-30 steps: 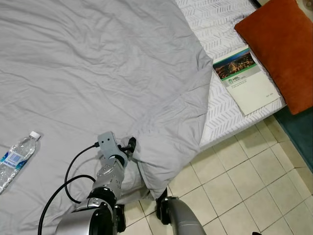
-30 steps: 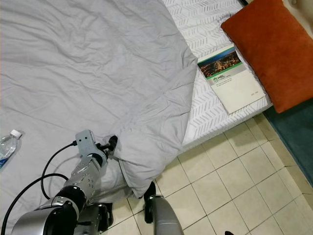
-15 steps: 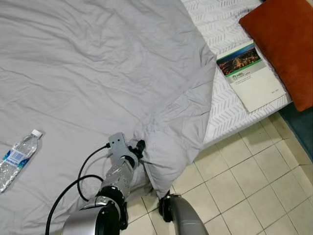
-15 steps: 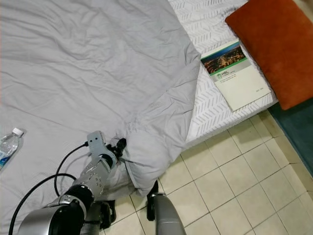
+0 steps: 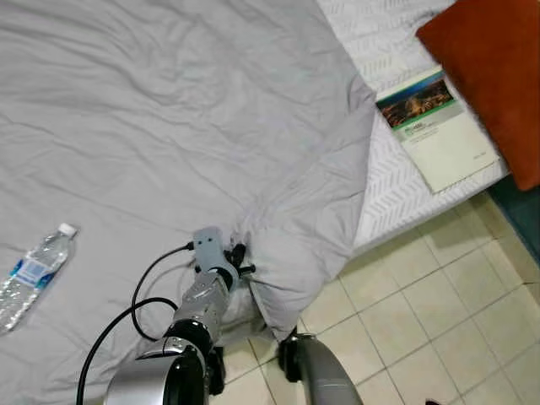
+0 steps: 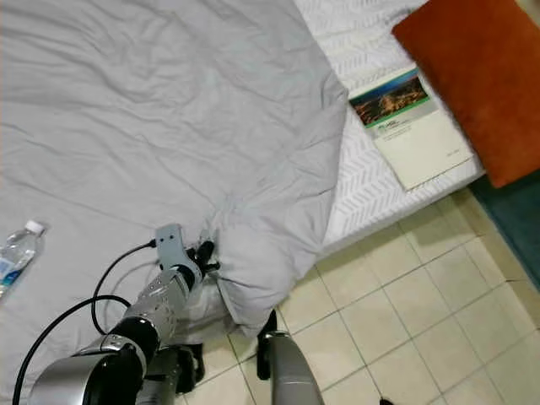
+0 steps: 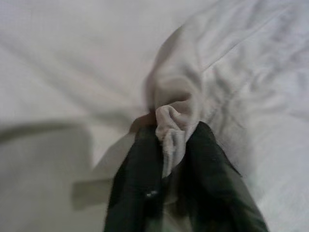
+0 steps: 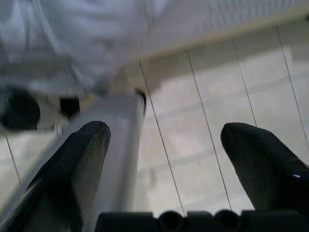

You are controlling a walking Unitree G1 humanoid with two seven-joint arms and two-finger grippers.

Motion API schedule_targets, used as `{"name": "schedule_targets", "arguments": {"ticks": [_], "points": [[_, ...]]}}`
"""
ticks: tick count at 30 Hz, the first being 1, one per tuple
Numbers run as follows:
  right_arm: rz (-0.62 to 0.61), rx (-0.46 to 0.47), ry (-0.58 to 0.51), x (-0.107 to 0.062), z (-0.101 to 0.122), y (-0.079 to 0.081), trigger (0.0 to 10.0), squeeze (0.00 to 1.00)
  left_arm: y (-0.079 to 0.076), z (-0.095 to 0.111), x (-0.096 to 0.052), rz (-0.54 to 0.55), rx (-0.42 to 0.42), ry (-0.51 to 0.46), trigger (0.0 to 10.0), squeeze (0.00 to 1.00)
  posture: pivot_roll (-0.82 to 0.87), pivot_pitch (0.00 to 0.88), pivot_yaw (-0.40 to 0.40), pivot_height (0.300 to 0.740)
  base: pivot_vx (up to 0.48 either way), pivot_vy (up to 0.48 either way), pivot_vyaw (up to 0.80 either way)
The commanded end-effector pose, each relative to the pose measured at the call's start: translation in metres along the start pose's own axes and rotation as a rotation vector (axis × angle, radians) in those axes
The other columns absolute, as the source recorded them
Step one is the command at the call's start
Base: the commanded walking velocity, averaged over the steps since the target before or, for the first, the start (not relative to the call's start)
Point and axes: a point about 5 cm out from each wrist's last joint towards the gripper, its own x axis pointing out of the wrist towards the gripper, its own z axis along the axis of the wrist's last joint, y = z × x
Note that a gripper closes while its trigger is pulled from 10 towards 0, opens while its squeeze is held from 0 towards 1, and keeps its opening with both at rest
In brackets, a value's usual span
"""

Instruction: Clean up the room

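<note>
A large grey blanket (image 5: 186, 126) covers most of the bed, and its corner hangs over the bed's edge toward the tiled floor. My left gripper (image 5: 240, 258) is shut on a bunched fold of that blanket (image 7: 173, 126) near the hanging corner. Both black fingers (image 7: 140, 188) pinch the cloth between them. My right gripper (image 8: 164, 140) hangs low over the floor tiles with its fingers spread wide and nothing between them. My base shows at the bottom of the eye views.
A clear water bottle (image 5: 32, 274) lies on the blanket at the left. A book (image 5: 434, 126) rests on the bare patterned mattress (image 5: 380, 181) at the right, beside an orange pillow (image 5: 494, 67). Beige floor tiles (image 5: 413, 329) lie below the bed.
The camera has shifted a little. My left gripper has pushed forward and to the right with the blanket fold, bunching the corner more.
</note>
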Motion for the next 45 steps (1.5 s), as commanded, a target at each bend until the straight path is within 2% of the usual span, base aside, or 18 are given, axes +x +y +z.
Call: {"name": "schedule_targets", "arguments": {"ticks": [1, 2, 3, 4, 8, 9, 10, 11, 12, 14, 16, 19, 24, 26, 31, 38, 41, 45], "points": [[-0.037, 0.010, 0.048, 0.000, -0.011, -0.006, 10.0, 0.00, 0.001, -0.019, -0.005, -0.028, 0.072, 0.068, 0.0, 0.00, -0.27, 0.451, -0.056, 0.740, 0.000, 0.000, 0.00], [-0.040, 0.007, 0.039, 0.005, -0.011, -0.007, 10.0, 0.00, 0.002, -0.020, -0.006, -0.040, 0.096, 0.071, 0.0, 0.00, -0.27, 0.440, -0.051, 0.740, 0.000, 0.000, 0.00], [-0.063, 0.003, 0.012, 0.016, -0.009, -0.012, 10.0, 0.00, 0.006, -0.022, -0.008, -0.068, 0.188, 0.079, 0.0, 0.00, -0.27, 0.369, -0.027, 0.740, 0.000, 0.000, 0.00], [-0.081, 0.003, -0.006, 0.022, -0.006, -0.016, 10.0, 0.00, 0.009, -0.024, -0.009, -0.076, 0.233, 0.087, 0.0, 0.00, -0.27, 0.330, -0.016, 0.740, 0.000, 0.000, 0.00], [-0.131, -0.003, -0.065, 0.043, 0.002, -0.029, 10.0, 0.00, 0.013, -0.030, -0.012, -0.105, 0.348, 0.117, 0.0, 0.00, -0.30, 0.244, 0.002, 0.740, 0.000, 0.000, 0.00], [-0.148, -0.006, -0.084, 0.046, 0.006, -0.033, 10.0, 0.00, 0.012, -0.029, -0.012, -0.106, 0.373, 0.115, 4.0, 0.00, -0.31, 0.224, 0.011, 0.740, 0.000, 0.000, 0.00], [-0.148, -0.006, -0.084, 0.046, 0.006, -0.033, 10.0, 0.00, 0.012, -0.029, -0.012, -0.106, 0.373, 0.115, 4.0, 0.00, -0.31, 0.224, 0.011, 0.740, 0.000, 0.000, 0.00], [-0.169, -0.006, -0.100, 0.049, 0.009, -0.037, 10.0, 0.00, 0.012, -0.025, -0.011, -0.092, 0.388, 0.100, 10.0, 0.00, -0.32, 0.217, 0.015, 0.740, 0.000, 0.000, 0.00], [-0.187, -0.004, -0.108, 0.052, 0.011, -0.042, 10.0, 0.00, 0.010, -0.023, -0.010, -0.086, 0.395, 0.091, 10.0, 0.00, -0.32, 0.199, 0.016, 0.740, 0.000, 0.000, 0.00], [-0.206, -0.002, -0.119, 0.057, 0.011, -0.047, 10.0, 0.00, 0.005, -0.022, -0.008, -0.087, 0.350, 0.080, 10.0, 0.00, -0.33, 0.186, 0.013, 0.740, 0.000, 0.000, 0.00], [-0.190, -0.014, -0.131, 0.060, 0.013, -0.044, 10.0, 0.00, 0.001, -0.023, -0.007, -0.068, 0.338, 0.086, 10.0, 0.00, -0.34, 0.177, 0.003, 0.740, 0.000, 0.000, 0.00], [-0.181, -0.023, -0.136, 0.062, 0.013, -0.044, 10.0, 0.00, -0.001, -0.022, -0.006, -0.077, 0.275, 0.070, 10.0, 0.00, -0.34, 0.167, -0.002, 0.740, 0.000, 0.000, 0.00], [-0.201, -0.027, -0.158, 0.072, 0.016, -0.052, 10.0, 0.00, -0.015, -0.020, -0.003, -0.107, 0.311, 0.075, 10.0, 0.00, -0.34, 0.125, 0.023, 0.740, 0.000, 0.000, 0.00], [-0.217, -0.028, -0.176, 0.078, 0.019, -0.056, 10.0, 0.00, -0.022, -0.018, -0.001, -0.119, 0.366, 0.074, 10.0, 0.00, -0.35, 0.094, 0.040, 0.740, 0.000, 0.000, 0.00], [-0.258, -0.034, -0.223, 0.086, 0.029, -0.063, 10.0, 0.00, -0.042, -0.008, 0.004, -0.180, 0.421, 0.061, 10.0, 0.00, -0.36, 0.072, 0.070, 0.740, 0.000, -0.478, 0.00], [-0.255, -0.038, -0.213, 0.082, 0.025, -0.062, 10.0, 0.00, -0.052, -0.011, 0.005, -0.203, 0.420, 0.077, 10.0, 0.00, -0.37, 0.089, 0.074, 0.740, 0.000, -0.459, 0.00], [-0.178, -0.088, -0.192, 0.073, 0.017, -0.060, 10.0, 0.00, -0.060, -0.012, 0.005, -0.199, 0.374, 0.072, 10.0, 0.00, -0.38, 0.108, 0.037, 0.740, 0.000, -0.439, 0.00], [-0.152, -0.119, -0.181, 0.072, 0.017, -0.067, 10.0, 0.00, -0.064, -0.016, 0.004, -0.191, 0.351, 0.074, 10.0, 0.00, -0.39, 0.104, 0.008, 0.740, 0.000, -0.432, 0.00]]}}
